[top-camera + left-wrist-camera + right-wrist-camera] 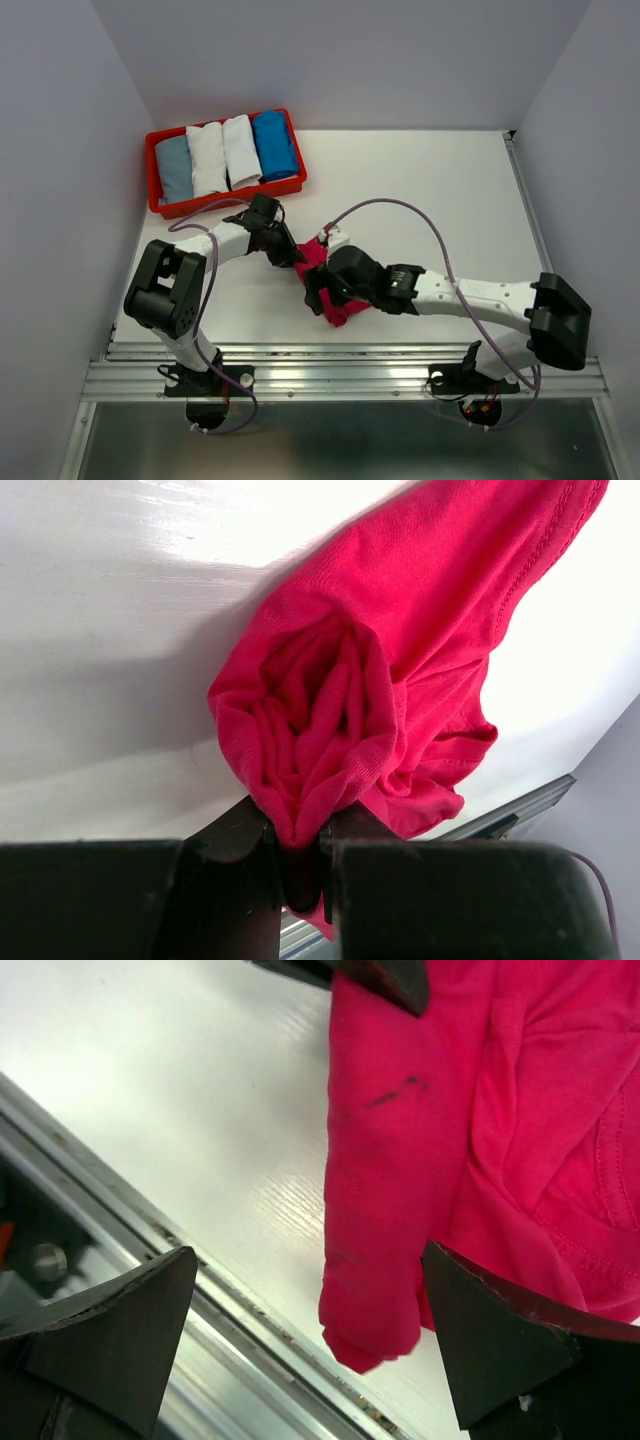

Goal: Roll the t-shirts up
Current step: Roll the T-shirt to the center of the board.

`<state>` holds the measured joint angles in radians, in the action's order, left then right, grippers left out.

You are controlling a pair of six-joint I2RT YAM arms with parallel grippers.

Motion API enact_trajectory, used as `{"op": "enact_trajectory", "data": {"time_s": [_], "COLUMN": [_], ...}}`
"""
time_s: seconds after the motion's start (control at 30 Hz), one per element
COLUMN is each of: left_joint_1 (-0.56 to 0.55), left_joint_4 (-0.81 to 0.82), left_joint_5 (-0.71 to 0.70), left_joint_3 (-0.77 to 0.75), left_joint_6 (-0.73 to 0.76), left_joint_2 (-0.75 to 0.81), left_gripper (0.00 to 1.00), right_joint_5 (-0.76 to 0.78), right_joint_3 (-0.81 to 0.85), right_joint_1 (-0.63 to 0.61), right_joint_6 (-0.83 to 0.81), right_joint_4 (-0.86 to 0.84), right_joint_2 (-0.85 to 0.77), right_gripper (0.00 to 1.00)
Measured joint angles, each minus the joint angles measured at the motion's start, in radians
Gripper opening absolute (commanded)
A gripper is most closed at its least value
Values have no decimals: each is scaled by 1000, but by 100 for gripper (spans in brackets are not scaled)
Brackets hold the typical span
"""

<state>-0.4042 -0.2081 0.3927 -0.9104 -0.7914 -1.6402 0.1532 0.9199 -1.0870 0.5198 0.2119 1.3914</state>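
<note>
On the near middle of the table (420, 190), top view: the pink t-shirt (342, 310) sits bunched between both arms. The left gripper (283, 246) is on its far-left end and the right gripper (318, 292) is over the middle. Four other t-shirts (207, 158) are already rolled in the red tray (157, 148) at the far left. How's the grip looking? (posted by tee_roller)

Left wrist view: the left gripper (297, 852) is pinched tight on a fold of the pink t-shirt (340, 700). You can see the spiral at the roll's end, a bit loose and lumpy, with a flap trailing off to the right. (posted by yam_fan)

And the right one? (posted by tee_roller)

Right wrist view: the right gripper (310, 1255) is spread wide and holding nothing. Its jaws straddle the near end of the pink t-shirt (400, 1160), close to the metal rail (200, 1360). A left fingertip (385, 975) shows at the top. I reckon it should close on the whole bundle, loose flap included, not just the outer layer. Then both ends need even tension, or the roll probably unwinds when it's lifted toward the tray. (posted by yam_fan)
</note>
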Motion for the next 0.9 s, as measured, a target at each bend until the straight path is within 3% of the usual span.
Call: {"op": "enact_trajectory", "data": {"time_s": [0.13, 0.33, 0.4, 0.67, 0.8, 0.9], "left_joint_1": [0, 0, 0, 0, 0, 0], "left_joint_4": [-2, -3, -3, -3, -5, -6], "left_joint_5": [-2, -2, -2, -3, -4, -4], "left_joint_3": [0, 0, 0, 0, 0, 0], "left_joint_6": [-3, -4, -4, -3, -4, -3], "left_joint_2": [0, 0, 0, 0, 0, 0], "left_gripper": [0, 0, 0, 0, 0, 0], "right_joint_5": [189, 363, 402, 458, 462, 462], "right_joint_3": [115, 193, 200, 200, 200, 199], "right_joint_1": [-122, -231, -246, -250, -249, -249], "right_joint_6": [-57, -95, -97, -95, -81, -64], "right_joint_4": [124, 258, 284, 313, 312, 304], "right_joint_2": [147, 319, 347, 365, 365, 365], "right_gripper": [100, 100, 96, 60, 38, 14]}}
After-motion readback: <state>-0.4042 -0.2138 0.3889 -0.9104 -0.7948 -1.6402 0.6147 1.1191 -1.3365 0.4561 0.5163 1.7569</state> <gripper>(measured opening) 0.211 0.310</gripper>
